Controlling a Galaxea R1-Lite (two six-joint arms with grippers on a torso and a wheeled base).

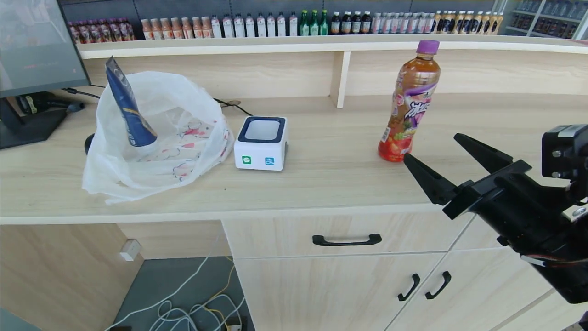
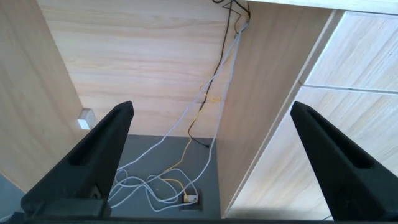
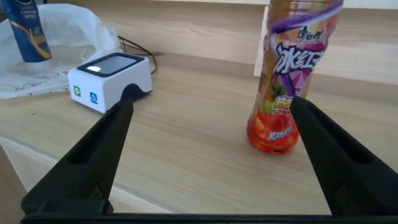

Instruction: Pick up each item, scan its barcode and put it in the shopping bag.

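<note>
Pale wood-grain counter [image 1: 321, 184]. Right gripper [image 1: 432, 147] spread wide, empty. Glossy plastic bottle [image 1: 409, 105] stands upright just ahead of it; boxy white scanner [image 1: 262, 142] and crinkly translucent bag [image 1: 183, 133] are farther off. Left gripper [image 2: 211, 109] is also spread, with loose cables [image 2: 161, 180] on the floor past it.

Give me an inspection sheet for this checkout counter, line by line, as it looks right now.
Surface: wooden counter, no spills seen.
Job's things: bottle upright at the right; scanner mid-counter; shopping bag open at the left, blue pouch standing in it.
Clutter: dark item partly hidden behind the bag.
Tools: right tool open, aimed at the bottle, apart from it; left tool open, low, facing the recess under the counter.
Cables: cable on the counter behind the bag; loose cables on the floor below.
Surroundings: monitor far left, shelf of bottles behind, drawers below.
</note>
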